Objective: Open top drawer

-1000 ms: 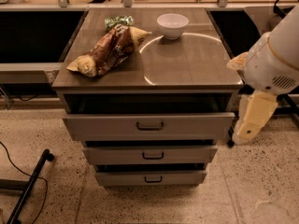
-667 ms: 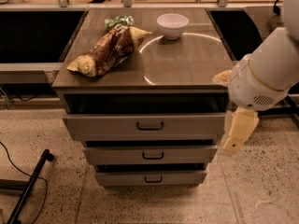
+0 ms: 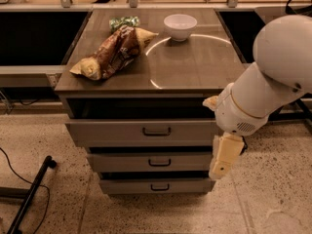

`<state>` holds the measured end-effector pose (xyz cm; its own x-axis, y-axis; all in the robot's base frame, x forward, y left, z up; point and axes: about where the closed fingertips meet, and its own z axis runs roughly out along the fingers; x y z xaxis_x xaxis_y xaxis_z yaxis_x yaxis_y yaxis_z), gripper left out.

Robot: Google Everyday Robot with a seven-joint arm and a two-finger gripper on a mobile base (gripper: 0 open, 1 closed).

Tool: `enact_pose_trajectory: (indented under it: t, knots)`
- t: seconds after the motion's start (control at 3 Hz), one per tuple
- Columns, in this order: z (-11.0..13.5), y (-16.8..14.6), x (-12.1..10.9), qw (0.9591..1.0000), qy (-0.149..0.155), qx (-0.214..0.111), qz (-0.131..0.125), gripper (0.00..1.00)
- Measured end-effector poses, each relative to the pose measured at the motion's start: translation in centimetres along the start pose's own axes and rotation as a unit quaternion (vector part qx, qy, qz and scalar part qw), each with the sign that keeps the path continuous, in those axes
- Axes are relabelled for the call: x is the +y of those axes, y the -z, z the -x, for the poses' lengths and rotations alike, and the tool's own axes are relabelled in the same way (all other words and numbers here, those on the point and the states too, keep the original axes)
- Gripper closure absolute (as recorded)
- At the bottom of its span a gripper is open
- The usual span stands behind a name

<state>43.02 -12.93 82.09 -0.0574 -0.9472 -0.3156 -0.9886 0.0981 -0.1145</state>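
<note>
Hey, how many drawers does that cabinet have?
3, stacked under the countertop: the top drawer, the middle drawer below it, and the bottom drawer lowest. The gripper hangs beside the middle drawer's right end.

Feed's dim and warm for me. Curved glare arc on the cabinet top [image 3: 195, 67], deep shadow above the top drawer [image 3: 112, 130], gripper [image 3: 219, 168] lit just right of it.

Wide pale grey top drawer front [image 3: 107, 130], dark loop handle [image 3: 156, 131], pulled partly out under the surface, cream hand [image 3: 220, 165] hanging at its right end
</note>
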Motion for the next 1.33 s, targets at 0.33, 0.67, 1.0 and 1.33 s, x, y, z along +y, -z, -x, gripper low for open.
enact_pose_trajectory:
  t: [0.33, 0.67, 1.0, 1.33]
  knots:
    - [-0.4, -1.8, -0.8, 0.9999, 0.007, 0.013, -0.003, 0.0]
    - [-1.2, -4.4, -2.3, 0.9991, 0.016, 0.038, -0.009, 0.0]
    - [-1.8, -7.0, -3.5, 0.9983, 0.023, 0.053, -0.005, 0.0]
    - [-2.6, -9.4, -4.6, 0.9972, 0.022, 0.072, -0.006, 0.0]
